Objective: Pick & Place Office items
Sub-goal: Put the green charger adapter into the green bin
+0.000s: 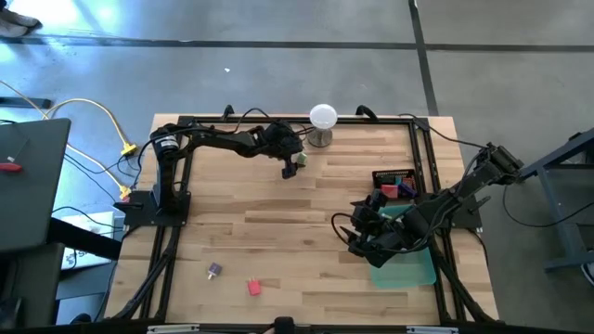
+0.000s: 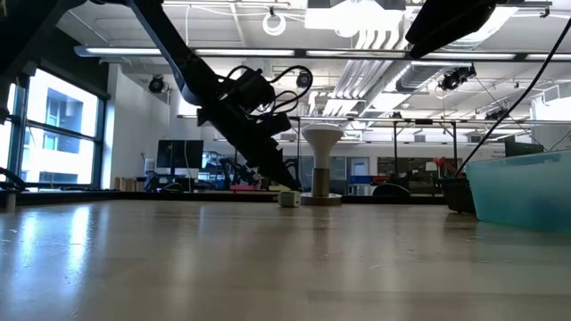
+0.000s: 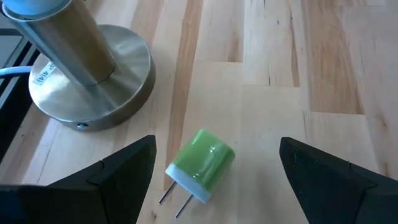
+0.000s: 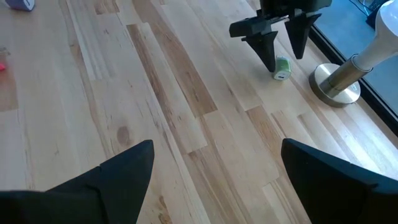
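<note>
Charger (image 3: 202, 163) prongs fully visible between open left pincer (image 3: 214, 180) fingers.

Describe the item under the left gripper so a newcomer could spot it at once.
Find the white ball on its metal stand at the table's far edge. Just beside the stand's base, between the open left gripper fingers, lies a green plug: pale green body, white face, two metal prongs.

Four views on one table (image 1: 278, 232)

We look straight down from overhead, level along the tabletop, and closely past each wrist's fingers; all four views share the green plug (image 3: 202, 165) beside the metal stand (image 3: 93, 81).
</note>
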